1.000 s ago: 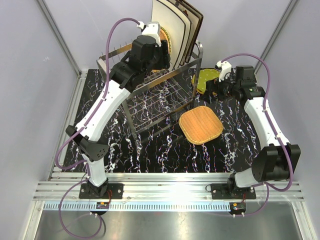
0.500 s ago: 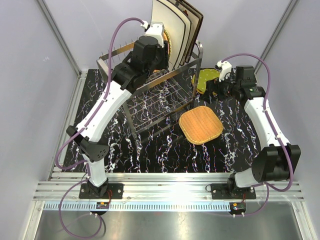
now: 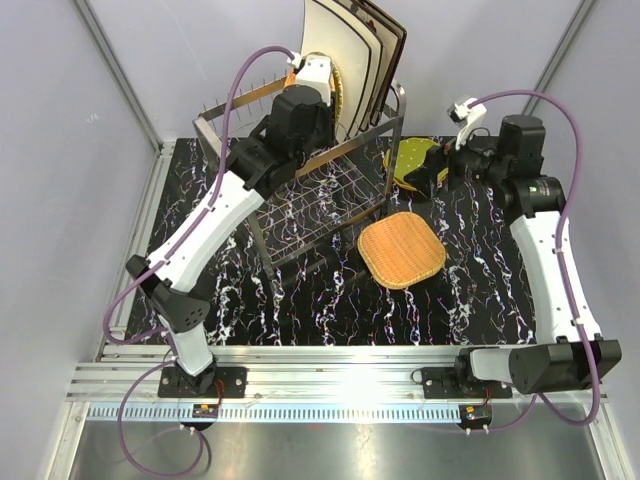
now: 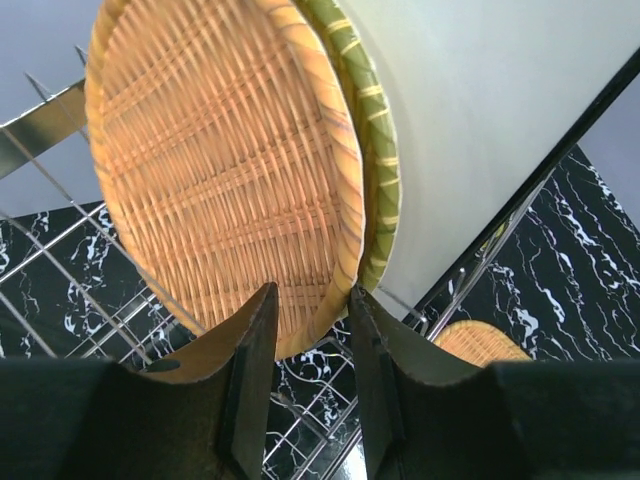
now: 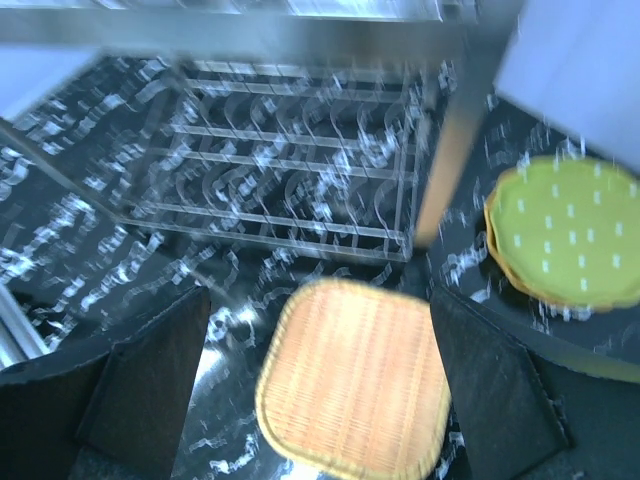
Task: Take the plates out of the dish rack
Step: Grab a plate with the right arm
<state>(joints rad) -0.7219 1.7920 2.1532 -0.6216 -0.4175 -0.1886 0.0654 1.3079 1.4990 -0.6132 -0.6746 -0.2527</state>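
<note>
Though parted by only a slim gap, straddling with the left gripper (image 4: 310,300) the lower rim of a woven wicker plate (image 4: 220,170); cannot tell whether clamped. Standing on edge in the dish rack (image 3: 340,190), just before a green-edged plate (image 4: 375,170) and a large cream plate (image 4: 500,130). Right gripper (image 5: 318,300): spread wide, holding nothing, above a second wicker plate (image 5: 350,380) flat on the black marbled table (image 3: 300,290), beside a green dotted plate (image 5: 565,230).
</note>
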